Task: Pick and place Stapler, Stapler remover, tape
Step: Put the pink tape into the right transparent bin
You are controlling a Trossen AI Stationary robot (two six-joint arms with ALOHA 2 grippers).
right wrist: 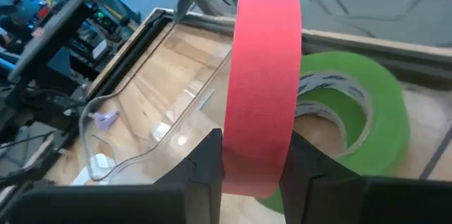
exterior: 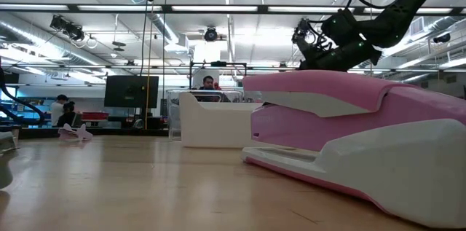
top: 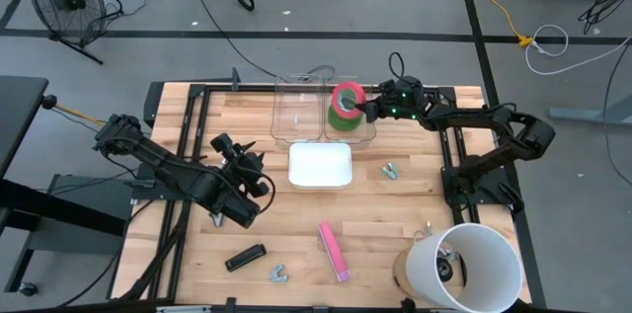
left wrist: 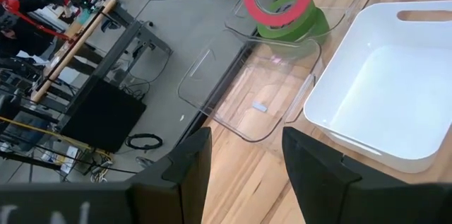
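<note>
From above, my right pincer [top: 363, 108] pinches the pink tape [top: 346, 97] over the green tape [top: 343, 119] in the clear bin [top: 301, 106]; my right wrist shows it edge-up directly above that stack; my left pincer [top: 240, 197] waits spread beside the white tray [top: 320, 165].
</note>
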